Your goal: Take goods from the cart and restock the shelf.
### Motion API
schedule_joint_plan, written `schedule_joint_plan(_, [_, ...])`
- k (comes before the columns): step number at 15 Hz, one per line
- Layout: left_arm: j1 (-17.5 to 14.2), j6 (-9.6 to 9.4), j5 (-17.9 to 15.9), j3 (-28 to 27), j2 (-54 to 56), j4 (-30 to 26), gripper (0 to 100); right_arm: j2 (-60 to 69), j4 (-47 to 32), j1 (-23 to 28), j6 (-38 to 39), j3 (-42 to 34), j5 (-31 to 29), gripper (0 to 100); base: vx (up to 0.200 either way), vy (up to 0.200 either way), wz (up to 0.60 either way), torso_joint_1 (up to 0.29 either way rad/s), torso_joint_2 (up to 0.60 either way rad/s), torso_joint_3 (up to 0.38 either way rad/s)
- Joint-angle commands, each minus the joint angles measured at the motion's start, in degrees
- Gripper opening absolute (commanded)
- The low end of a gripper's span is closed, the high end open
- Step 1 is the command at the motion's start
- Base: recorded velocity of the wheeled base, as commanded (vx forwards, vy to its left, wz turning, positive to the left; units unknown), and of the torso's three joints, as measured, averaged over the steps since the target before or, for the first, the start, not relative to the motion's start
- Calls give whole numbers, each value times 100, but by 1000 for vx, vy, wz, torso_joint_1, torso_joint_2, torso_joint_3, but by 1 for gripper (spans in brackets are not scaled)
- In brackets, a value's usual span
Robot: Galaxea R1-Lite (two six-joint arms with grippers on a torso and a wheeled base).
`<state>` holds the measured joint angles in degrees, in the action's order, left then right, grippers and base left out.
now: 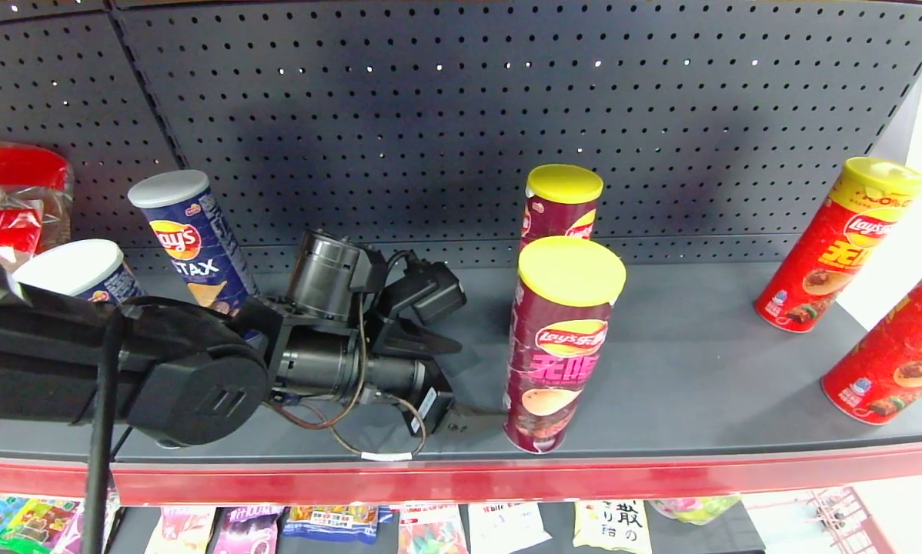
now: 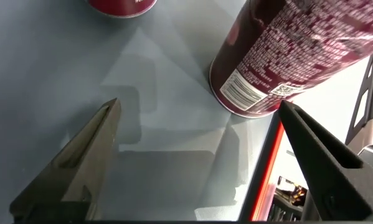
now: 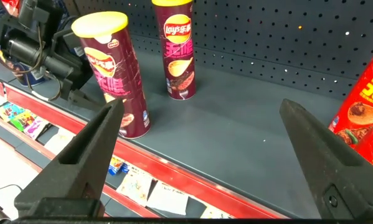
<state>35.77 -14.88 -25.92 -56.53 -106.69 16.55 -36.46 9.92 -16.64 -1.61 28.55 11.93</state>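
Landmark for all positions: the maroon cardboard crisp tube with a yellow plastic lid, standing upright near the red front edge of the grey metal shelf.

1. Far left of the landmark, against the dark perforated back panel, sits a red clear-wrapped packet.
2. Nearer the landmark stand two blue crisp tubes. One has a white lid; the other has a grey lid and leans.
3. The left gripper lies low over the shelf just left of the landmark. Its jaws are spread wide and hold nothing. One fingertip is close to the tube's base; contact cannot be judged.
4. Directly behind the landmark stands a second maroon tube with a yellow lid, upright.
5. Well right of the landmark stand two red tubes, the rear one yellow-lidded, the front one cut off by the frame.
6. The right gripper hangs out in front of the shelf edge, right of the landmark, jaws wide apart and empty.
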Motion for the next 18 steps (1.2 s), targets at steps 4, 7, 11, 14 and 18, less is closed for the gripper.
schedule_joint_plan(4, [0, -6, -1, -16, -10, -3, 100, -10, 1, 3, -6, 54, 2, 100, 0, 0, 0, 0, 0, 0])
schedule_joint_plan(7, [-44, -23, 52, 168, 43, -3, 100, -10, 1, 3, 3, 81, 2, 100, 0, 0, 0, 0, 0, 0])
schedule_joint_plan(11, [-193, -32, 113, 107, -10, -3, 100, -10, -8, 3, 3, 133, 2, 100, 0, 0, 0, 0, 0, 0])
schedule_joint_plan(14, [-158, -23, 140, 98, -18, 6, 100, -10, -8, 3, -6, 124, 2, 100, 0, 0, 0, 0, 0, 0])
schedule_joint_plan(18, [-96, -14, 140, -78, -150, 6, 100, -19, -8, 3, -6, 133, 2, 100, 0, 0, 0, 0, 0, 0])
